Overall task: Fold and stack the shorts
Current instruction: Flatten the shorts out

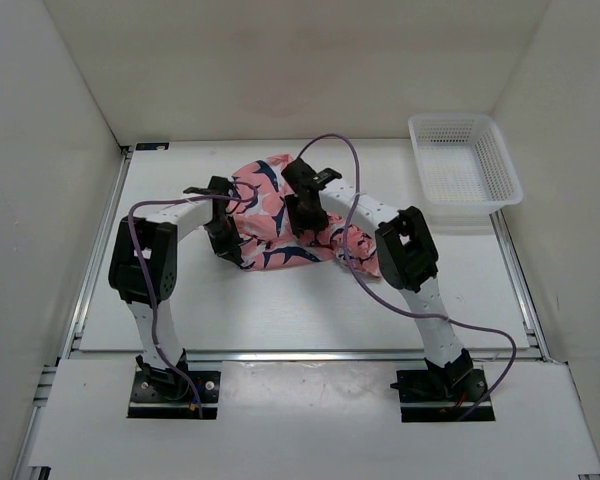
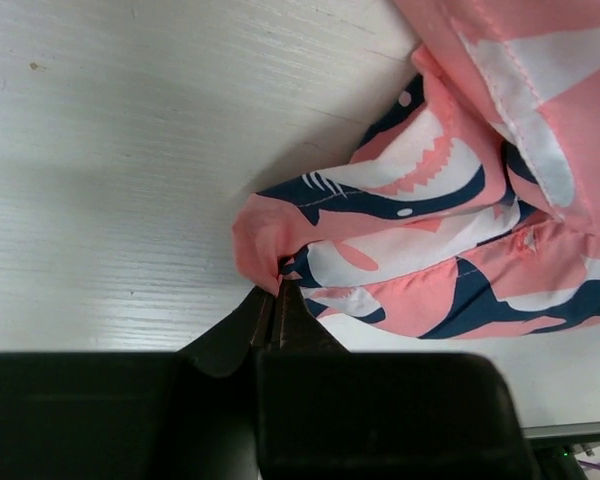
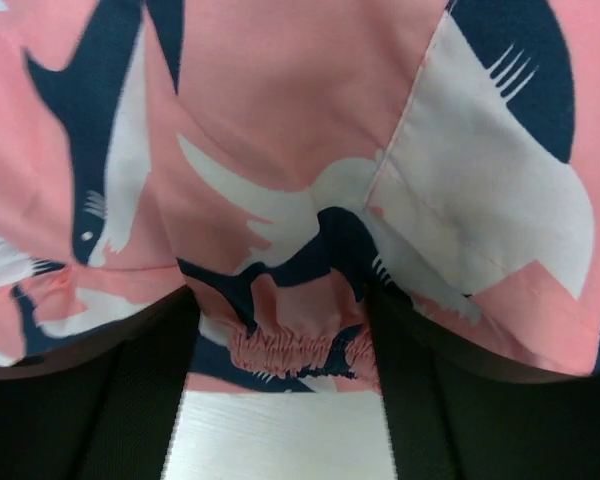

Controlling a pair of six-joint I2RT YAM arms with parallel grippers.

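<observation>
The salmon-pink shorts with navy-and-white sharks lie bunched on the table between my two grippers. My left gripper is at their left edge. In the left wrist view it is shut on a small pinch of pink hem, and the rest of the shorts spreads to the right. My right gripper is down on the middle of the heap. In the right wrist view it is open, its fingers either side of a gathered elastic waistband fold. The fingertips show in front of the fabric.
A white plastic mesh basket stands at the back right of the table. Purple cables loop over both arms. White walls close in the table on three sides.
</observation>
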